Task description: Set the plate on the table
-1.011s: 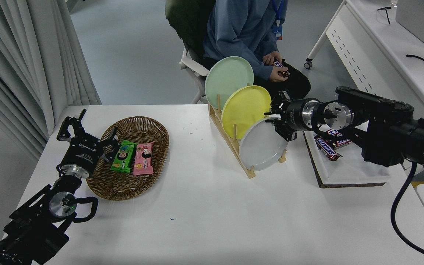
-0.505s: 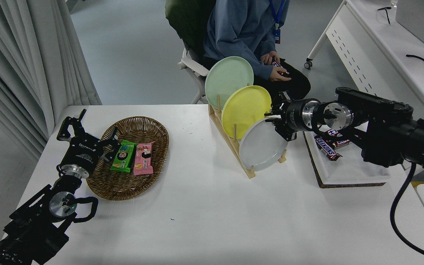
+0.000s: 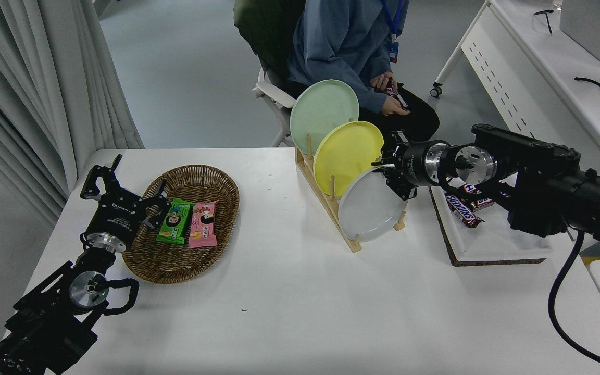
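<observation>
Head view: round pale grey-white plate (image 3: pixel 370 211) stands on edge in the front slot of the wooden rack (image 3: pixel 331 203) on the white table (image 3: pixel 300 291). Black right gripper (image 3: pixel 389 176) at its upper right rim, fingers straddling the rim; cannot tell if clamped. Left gripper (image 3: pixel 117 183) parked beside wicker basket (image 3: pixel 188 221), fingers spread.

The right gripper (image 3: pixel 387 174) met the upper right rim of the plate (image 3: pixel 370 211), but its fingers were too dark and small to show whether they clamped the rim. The plate hid the lower part of the yellow plate (image 3: pixel 347 153), which in turn covered the bottom of the mint green plate (image 3: pixel 322 112). The seated person (image 3: pixel 344 47) was cut off by the top edge. The desk (image 3: pixel 300 302) ran out past the bottom edge.
</observation>
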